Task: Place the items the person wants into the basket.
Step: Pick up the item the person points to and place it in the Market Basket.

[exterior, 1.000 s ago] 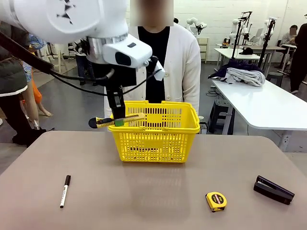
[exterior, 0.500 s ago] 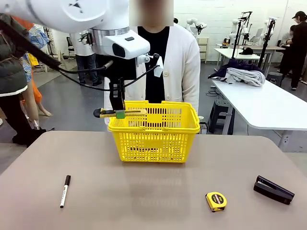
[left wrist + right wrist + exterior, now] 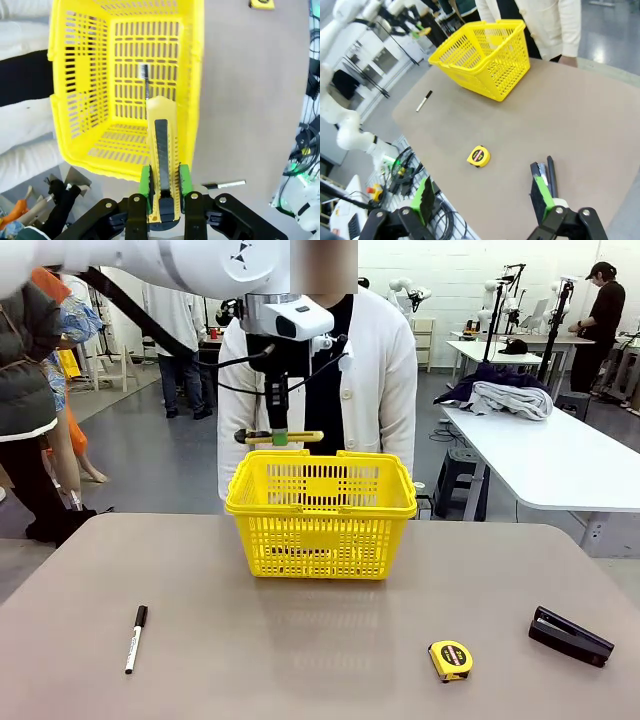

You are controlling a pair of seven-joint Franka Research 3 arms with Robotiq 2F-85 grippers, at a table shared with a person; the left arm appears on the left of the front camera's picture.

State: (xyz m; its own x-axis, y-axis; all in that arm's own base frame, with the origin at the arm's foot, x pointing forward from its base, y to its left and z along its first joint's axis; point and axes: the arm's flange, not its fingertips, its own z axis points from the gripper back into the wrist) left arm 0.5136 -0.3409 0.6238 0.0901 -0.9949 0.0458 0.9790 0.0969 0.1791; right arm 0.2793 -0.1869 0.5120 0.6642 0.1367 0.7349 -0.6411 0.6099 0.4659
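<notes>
Raised knife hovers over one basket holding perhaps one pen.

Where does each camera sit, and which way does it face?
Front view: fixed on the robot's side, facing across the table at the person; the left gripper holds the utility knife above the basket, at its far rim.
Left wrist view: on the left wrist, looking down along its fingers and the utility knife into the basket.
Right wrist view: on the right wrist, looking down past the open right gripper at the tape measure and stapler.
Shared: all show the basket.
</notes>
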